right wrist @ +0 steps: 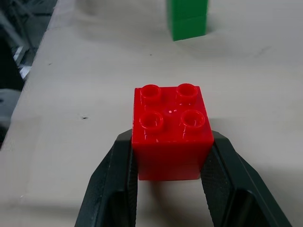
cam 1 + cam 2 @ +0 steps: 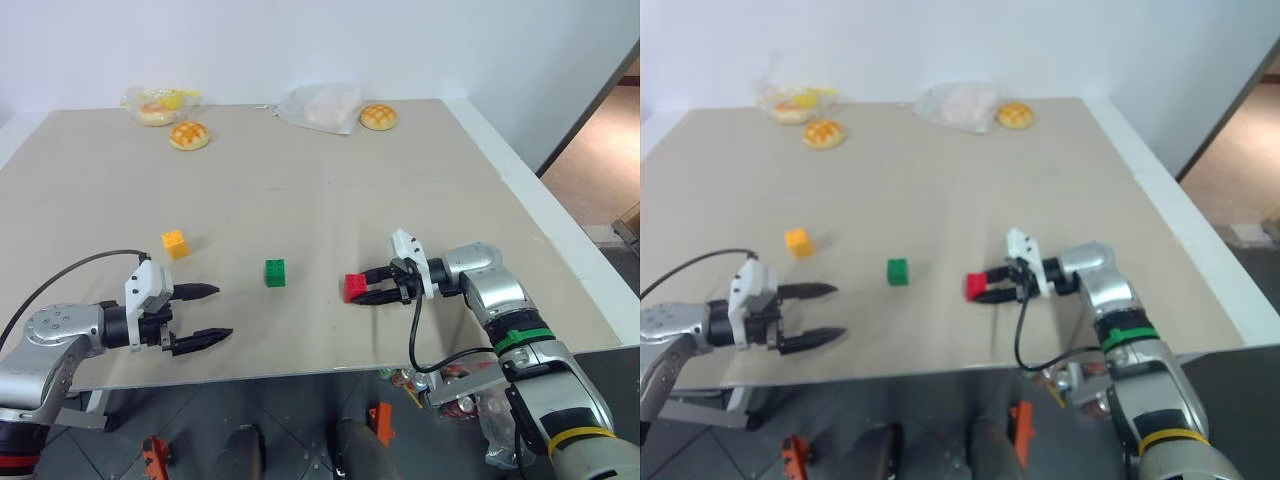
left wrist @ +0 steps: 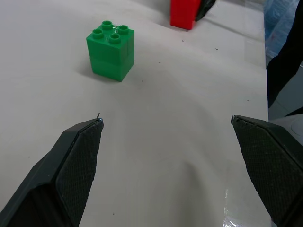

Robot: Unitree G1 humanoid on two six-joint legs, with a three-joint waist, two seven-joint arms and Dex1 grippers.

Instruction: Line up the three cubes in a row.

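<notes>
The red cube [image 2: 354, 287] rests on the beige table [image 2: 300, 190] near its front edge, and my right gripper [image 2: 371, 285] is shut on it from the right; in the right wrist view both fingers press the red cube's [image 1: 172, 132] sides. The green cube [image 2: 275, 272] stands a short way to its left, free. Farther left and slightly farther back is the orange-yellow cube [image 2: 175, 243]. My left gripper [image 2: 209, 312] is open near the front left edge, pointing right toward the green cube [image 3: 111, 50], with nothing between its fingers.
Two golden buns [image 2: 189, 135] [image 2: 378, 116] lie at the table's far side, along with a clear bag [image 2: 320, 106] and a bagged bun [image 2: 157, 108]. The table's front edge runs just below both grippers. A cable [image 2: 425, 340] hangs from my right wrist.
</notes>
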